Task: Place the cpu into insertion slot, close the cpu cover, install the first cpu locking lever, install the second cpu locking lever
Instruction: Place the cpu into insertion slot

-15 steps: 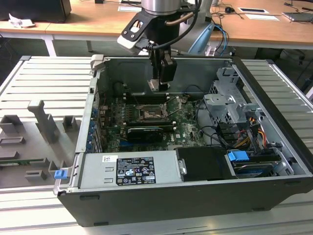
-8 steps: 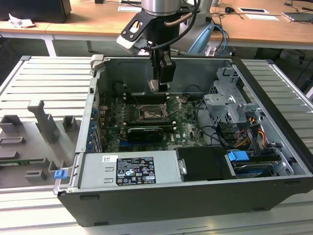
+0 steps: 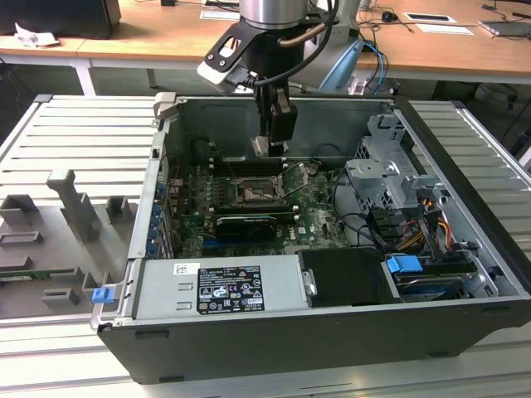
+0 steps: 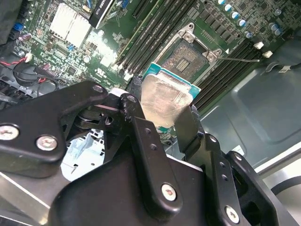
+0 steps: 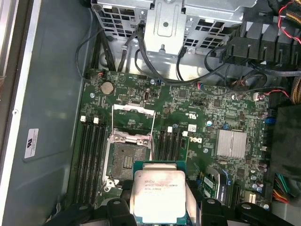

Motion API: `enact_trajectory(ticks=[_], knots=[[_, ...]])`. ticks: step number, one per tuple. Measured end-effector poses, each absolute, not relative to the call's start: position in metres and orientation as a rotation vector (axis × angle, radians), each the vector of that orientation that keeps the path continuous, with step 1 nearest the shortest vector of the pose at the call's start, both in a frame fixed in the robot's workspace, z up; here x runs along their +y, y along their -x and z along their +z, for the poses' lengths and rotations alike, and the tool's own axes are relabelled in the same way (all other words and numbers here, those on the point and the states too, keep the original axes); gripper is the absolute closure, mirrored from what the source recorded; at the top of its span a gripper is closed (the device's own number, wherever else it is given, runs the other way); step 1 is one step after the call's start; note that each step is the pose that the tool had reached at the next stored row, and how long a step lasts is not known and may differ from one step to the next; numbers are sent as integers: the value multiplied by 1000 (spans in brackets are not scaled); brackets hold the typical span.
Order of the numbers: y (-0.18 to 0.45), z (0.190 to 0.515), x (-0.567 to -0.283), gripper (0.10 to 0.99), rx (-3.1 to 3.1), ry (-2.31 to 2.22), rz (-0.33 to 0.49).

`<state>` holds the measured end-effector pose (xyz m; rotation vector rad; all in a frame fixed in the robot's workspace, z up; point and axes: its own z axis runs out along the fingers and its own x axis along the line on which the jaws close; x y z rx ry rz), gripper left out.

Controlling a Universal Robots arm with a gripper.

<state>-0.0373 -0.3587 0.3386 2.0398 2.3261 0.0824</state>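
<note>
**Fig.** Black two-finger claw [image 4: 162, 110] pinches the small flat square silvery-beige chip, i.e. the cpu [image 5: 160, 195], by two opposite edges. The metal face is turned toward the first wrist view, so the contact side presumably faces the board. The cpu hangs over the green motherboard [image 5: 207, 108] inside the open dark computer case [image 3: 249, 348], just beside the square black insertion slot [image 5: 124, 160] but not seated. The thin silver frame plate, i.e. the cpu cover [image 5: 134, 109], stands swung open (leaving the contact grid bare to receive the chip). Step in hand, approx.: chip placement.
</note>
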Motion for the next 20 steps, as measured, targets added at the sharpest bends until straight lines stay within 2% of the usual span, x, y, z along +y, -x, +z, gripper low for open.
enact_trajectory(ticks=[20], knots=[[37,333,-359,561,2315,-2052,82]])
